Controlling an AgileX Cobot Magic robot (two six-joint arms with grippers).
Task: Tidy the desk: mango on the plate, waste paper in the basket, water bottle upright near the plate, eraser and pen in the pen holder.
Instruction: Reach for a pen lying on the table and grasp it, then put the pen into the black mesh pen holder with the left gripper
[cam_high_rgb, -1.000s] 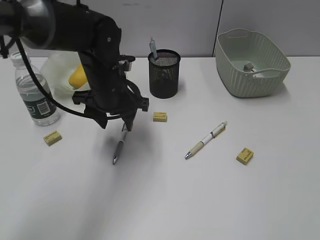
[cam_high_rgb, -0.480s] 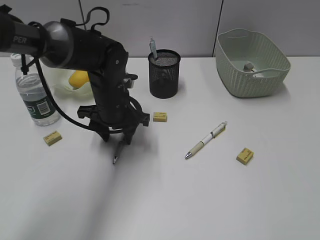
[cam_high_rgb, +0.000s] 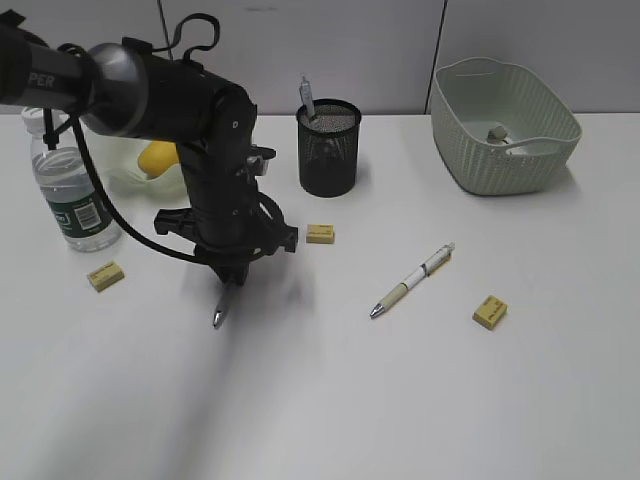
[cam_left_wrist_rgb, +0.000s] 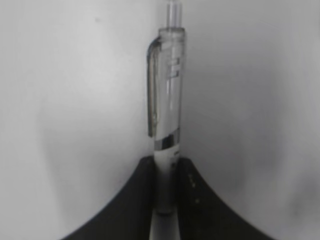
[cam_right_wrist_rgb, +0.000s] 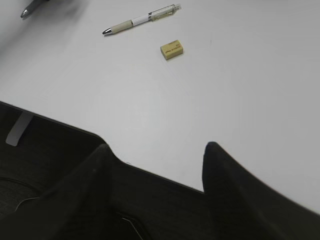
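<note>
I have the left gripper (cam_high_rgb: 229, 280) closed on the grey-barrelled clear-topped pen (cam_left_wrist_rgb: 165, 120); the left wrist view shows the barrel pinched between the two black fingers (cam_left_wrist_rgb: 135, 200), clip end pointing away from the camera. A second ago the jaws stood wide above this pen as it lay on the plain white desk (cam_high_rgb: 330, 400); since then they have come down and narrowed onto it, and the tip (cam_high_rgb: 217, 320) has swung leftward, so I judge the pen seated, though whether the tip has left the surface I cannot tell. The right gripper (cam_right_wrist_rgb: 155, 167) hangs wide and empty over bare desk, with the white and beige pen (cam_right_wrist_rgb: 140, 19) and a small yellow eraser (cam_right_wrist_rgb: 171, 49) well ahead of it. Elsewhere: yellow mango (cam_high_rgb: 157, 158) in the translucent green wavy plate (cam_high_rgb: 120, 178), clear water bottle (cam_high_rgb: 68, 190) upright beside it, crumpled paper (cam_high_rgb: 500, 133) inside the ribbed pale green basket (cam_high_rgb: 505, 125). Next I judge: lift and carry to the black mesh pen holder (cam_high_rgb: 329, 148), which holds one pen already.
</note>
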